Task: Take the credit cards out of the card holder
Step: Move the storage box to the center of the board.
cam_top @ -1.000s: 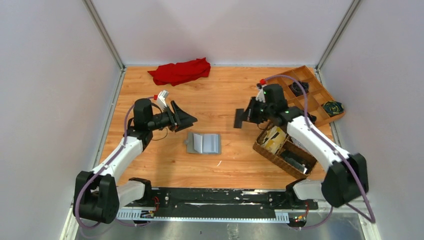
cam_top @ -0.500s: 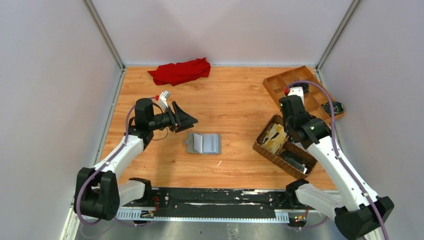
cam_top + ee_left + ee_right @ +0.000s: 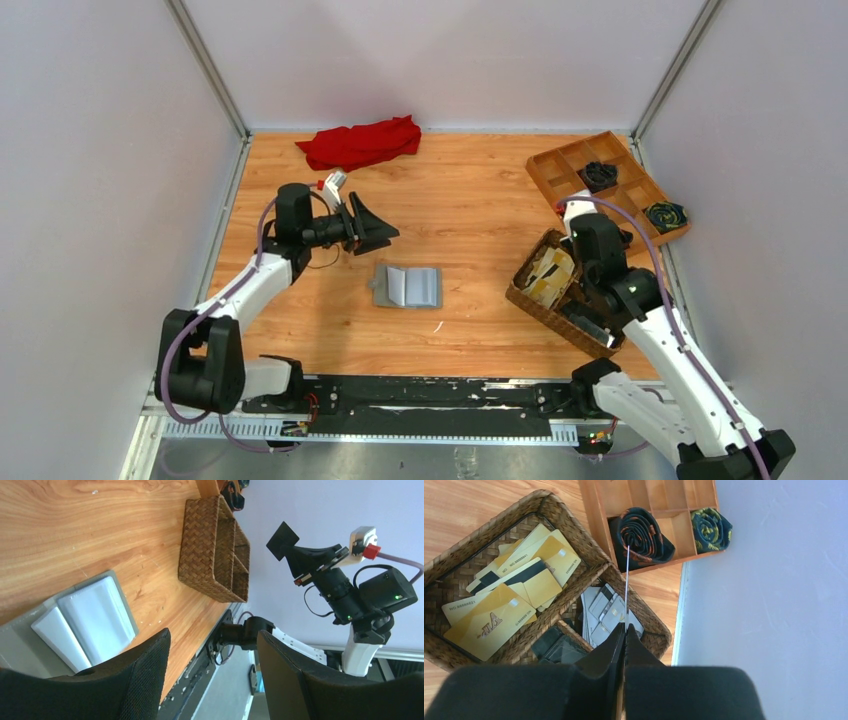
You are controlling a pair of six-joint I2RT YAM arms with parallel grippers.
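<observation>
The grey card holder (image 3: 408, 287) lies open on the table, pale blue-grey inside; it also shows in the left wrist view (image 3: 85, 620). My left gripper (image 3: 375, 225) (image 3: 214, 635) is open and empty, hovering just behind and to the left of the holder. My right gripper (image 3: 597, 300) (image 3: 625, 625) is shut on a thin card (image 3: 627, 580), seen edge-on, which looks dark in the left wrist view (image 3: 282, 537). It hangs over the woven basket (image 3: 525, 290). I cannot tell if cards sit in the holder's slots.
The basket (image 3: 589, 565) holds several tan-gold cards (image 3: 519, 580) in one compartment, and grey cards (image 3: 606, 612) and a dark wallet (image 3: 556, 647) in two separate smaller ones. A wooden divided tray (image 3: 560, 165) with rolled ties (image 3: 639, 535) stands at back right. A red cloth (image 3: 362, 142) lies at the back.
My right arm has swung from beside the card holder to over the basket, carrying the card. My left gripper has shifted slightly toward the back.
</observation>
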